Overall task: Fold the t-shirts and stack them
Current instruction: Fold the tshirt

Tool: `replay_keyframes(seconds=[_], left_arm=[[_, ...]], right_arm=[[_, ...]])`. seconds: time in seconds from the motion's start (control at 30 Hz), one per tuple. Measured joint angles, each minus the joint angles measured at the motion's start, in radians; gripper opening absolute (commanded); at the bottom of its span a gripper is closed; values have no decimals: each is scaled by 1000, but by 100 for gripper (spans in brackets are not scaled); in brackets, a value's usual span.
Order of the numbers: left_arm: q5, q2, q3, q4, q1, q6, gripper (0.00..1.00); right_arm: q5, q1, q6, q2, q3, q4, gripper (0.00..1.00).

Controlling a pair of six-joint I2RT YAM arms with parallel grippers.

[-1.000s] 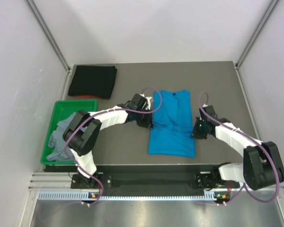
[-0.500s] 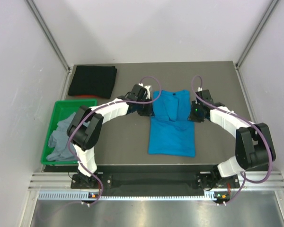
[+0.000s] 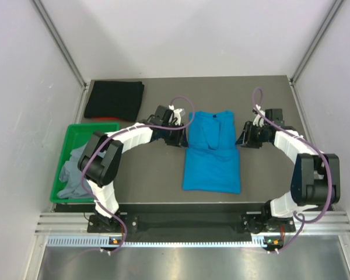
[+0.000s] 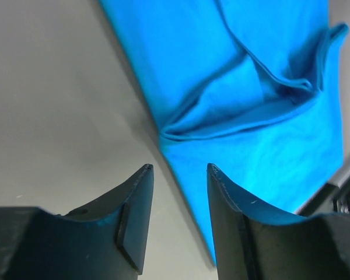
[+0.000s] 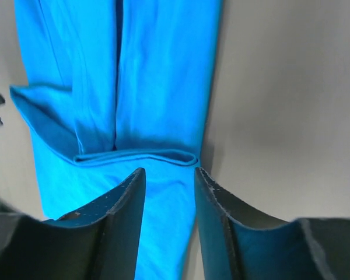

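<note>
- A green bin [image 3: 76, 134] stands at the left edge of the table [image 3: 265, 178].
- The table top is dark grey.
- White walls [image 3: 23, 87] rise on three sides.
- A metal rail [image 3: 181, 240] runs along the near edge.

Top cam looked steeply down from the near side, whole table [image 3: 157, 175] in frame, both wrist cams sat close and low, facing inward from opposite sides, all three shared the blue t-shirt [image 3: 213, 166]

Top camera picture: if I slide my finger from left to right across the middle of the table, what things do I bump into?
green bin → left pincer → blue t-shirt → right pincer
</note>
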Motion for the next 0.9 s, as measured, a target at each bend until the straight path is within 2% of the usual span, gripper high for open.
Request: replay_keyframes(seconds=[0.13,0.33,0.7,0.8,0.9], left_arm=[[58,0,-10,7,0,27,49],[89,0,-12,14,0,52,49],[96,25,-12,13,0,79,48],[96,33,-12,14,0,79,45],[96,47,-8,18,0,78,43]], right_arm=[[-94,-26,-60,65,0,-7,44],[-149,-51,-109,80,0,0,43],[-148,-50,-143,125,-24,16,43],[-141,-46,-146,137,-24,18,41],[-136,-44,-152,146,-24,19,34]])
